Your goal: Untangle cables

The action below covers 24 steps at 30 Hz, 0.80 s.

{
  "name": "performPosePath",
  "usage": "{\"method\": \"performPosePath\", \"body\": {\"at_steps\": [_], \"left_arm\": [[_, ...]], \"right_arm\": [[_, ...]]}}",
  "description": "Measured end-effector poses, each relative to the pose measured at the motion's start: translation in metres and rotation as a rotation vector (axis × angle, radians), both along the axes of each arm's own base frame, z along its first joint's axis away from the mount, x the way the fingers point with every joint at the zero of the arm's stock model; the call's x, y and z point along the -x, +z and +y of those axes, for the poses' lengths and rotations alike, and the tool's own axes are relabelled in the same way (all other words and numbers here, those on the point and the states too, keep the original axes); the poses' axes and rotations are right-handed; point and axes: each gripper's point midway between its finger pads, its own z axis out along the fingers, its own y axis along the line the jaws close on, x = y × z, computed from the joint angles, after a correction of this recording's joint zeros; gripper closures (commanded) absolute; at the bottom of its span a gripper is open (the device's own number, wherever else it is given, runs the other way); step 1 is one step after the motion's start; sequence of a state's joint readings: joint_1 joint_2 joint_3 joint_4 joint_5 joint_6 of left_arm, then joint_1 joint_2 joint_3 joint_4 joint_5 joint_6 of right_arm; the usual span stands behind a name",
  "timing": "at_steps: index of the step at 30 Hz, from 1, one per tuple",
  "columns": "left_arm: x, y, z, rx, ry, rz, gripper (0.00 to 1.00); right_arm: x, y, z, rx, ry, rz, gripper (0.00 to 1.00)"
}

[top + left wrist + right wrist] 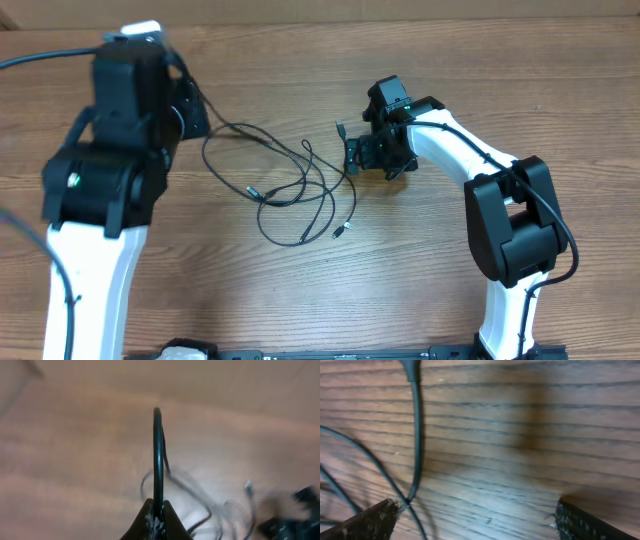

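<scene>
Wooden table [420,300]. Left gripper [157,512] at the left edge of the cables [305,160]: fingers pinched together on one strand, which arches ahead. Right gripper [475,512] at the cables' right edge: fingers wide apart, one strand lying just inside one finger.

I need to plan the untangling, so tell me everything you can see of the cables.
The cables are thin, black, flexible cords that look rubber-coated. They have small plug ends, some silver-tipped. They lie in loose overlapping loops on the wooden table between the two arms, crossing one another at several spots. One strand runs to the left gripper, which is shut on it, and juts from the fingertips as a narrow bend. Another strand passes right beside a finger of the open right gripper; whether they touch is unclear.
</scene>
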State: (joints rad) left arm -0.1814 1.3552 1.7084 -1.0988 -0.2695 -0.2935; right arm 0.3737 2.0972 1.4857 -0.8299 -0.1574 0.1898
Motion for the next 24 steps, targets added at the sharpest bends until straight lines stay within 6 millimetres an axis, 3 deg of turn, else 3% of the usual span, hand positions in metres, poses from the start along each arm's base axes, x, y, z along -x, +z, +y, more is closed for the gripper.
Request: {"method": "performPosePath", "body": {"at_steps": [4,16,24], "left_arm": [[0.003,-0.04,0.009,-0.044,0.065,0.169,0.96],[0.008,-0.134,0.035,-0.207,0.198,0.573,0.96],[0.007,-0.178,0.067,-0.209,0.31,0.733,0.96]], "right_arm": [[-0.003,-0.001,-0.003,0.018,-0.004,-0.014,0.0],[-0.013,-0.002,-0.003,0.019,-0.006,-0.074,0.0],[-0.013,-0.002,-0.003,0.019,-0.006,-0.074,0.0]]}}
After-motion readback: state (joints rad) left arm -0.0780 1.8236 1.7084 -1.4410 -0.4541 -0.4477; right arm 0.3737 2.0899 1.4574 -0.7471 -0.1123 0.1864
